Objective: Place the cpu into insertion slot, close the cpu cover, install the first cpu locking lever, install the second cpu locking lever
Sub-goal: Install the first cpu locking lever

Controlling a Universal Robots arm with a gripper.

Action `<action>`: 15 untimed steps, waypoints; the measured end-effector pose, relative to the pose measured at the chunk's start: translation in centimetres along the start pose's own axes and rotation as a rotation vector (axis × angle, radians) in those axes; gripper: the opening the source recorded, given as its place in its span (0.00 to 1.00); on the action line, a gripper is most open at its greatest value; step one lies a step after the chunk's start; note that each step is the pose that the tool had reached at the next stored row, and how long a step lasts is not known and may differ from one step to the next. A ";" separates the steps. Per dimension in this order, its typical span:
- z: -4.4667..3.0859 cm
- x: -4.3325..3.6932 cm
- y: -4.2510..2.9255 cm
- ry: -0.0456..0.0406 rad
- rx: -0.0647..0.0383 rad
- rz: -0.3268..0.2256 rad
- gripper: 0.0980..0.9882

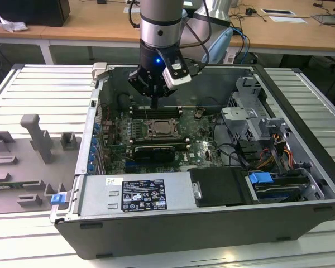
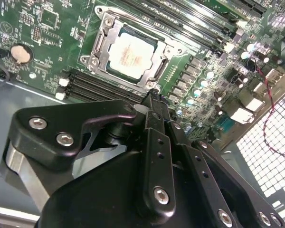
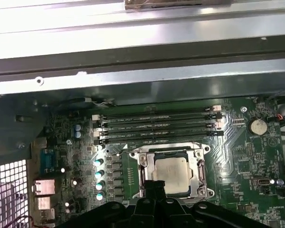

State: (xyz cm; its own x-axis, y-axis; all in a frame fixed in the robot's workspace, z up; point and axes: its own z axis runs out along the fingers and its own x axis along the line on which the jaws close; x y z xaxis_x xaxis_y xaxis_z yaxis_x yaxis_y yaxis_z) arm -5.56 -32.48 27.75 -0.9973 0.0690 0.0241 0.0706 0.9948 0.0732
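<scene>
Silver metal frames the cpu (image 2: 131, 53): it lies flat in the insertion slot (image 1: 162, 129), near the centre of the exterior view, on the green circuit board (image 2: 47, 42) inside the open computer case (image 1: 301, 167). The cpu cover (image 3: 198, 168) looks to be folded down over it, its window showing the pale chip. From that I judge the placing and the cover step done. Whether the locking levers along the socket's sides are latched I cannot tell.

The gripper (image 1: 154, 105) hangs from the arm in the upper middle of the exterior view and points straight down. Its fingers (image 2: 156, 142) are pressed together into one narrow black tip, with nothing between them.

What counts is the offset. In the exterior view the slot lies just below the tip in the frame and slightly toward the exterior view's right. The tip appears to hang above the board rather than touch it. In the second wrist view the tip overlaps the socket corner nearest the long black memory slots (image 3: 156, 124), so it sits beside the rim, not over the chip's middle. The socket is close to square, and its edges run parallel to those slots.

The case rests on a slatted table (image 1: 44, 89).
</scene>
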 end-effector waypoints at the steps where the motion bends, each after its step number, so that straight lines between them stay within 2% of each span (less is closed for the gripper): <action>1: 0.01 0.11 -0.01 -0.0026 0.000 -0.001 0.01; 4: 0.02 0.51 -0.04 -0.0082 -0.001 -0.003 0.01; 10: 0.03 0.81 -0.07 -0.0110 0.000 -0.035 0.01; 15: 0.11 1.90 -0.15 -0.0238 -0.001 -0.037 0.01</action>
State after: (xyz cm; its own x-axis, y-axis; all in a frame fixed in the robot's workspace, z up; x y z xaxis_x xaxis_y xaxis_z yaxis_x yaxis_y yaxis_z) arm -7.47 -32.48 27.67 -0.9994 0.0342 -0.0024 0.0340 0.9966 0.0746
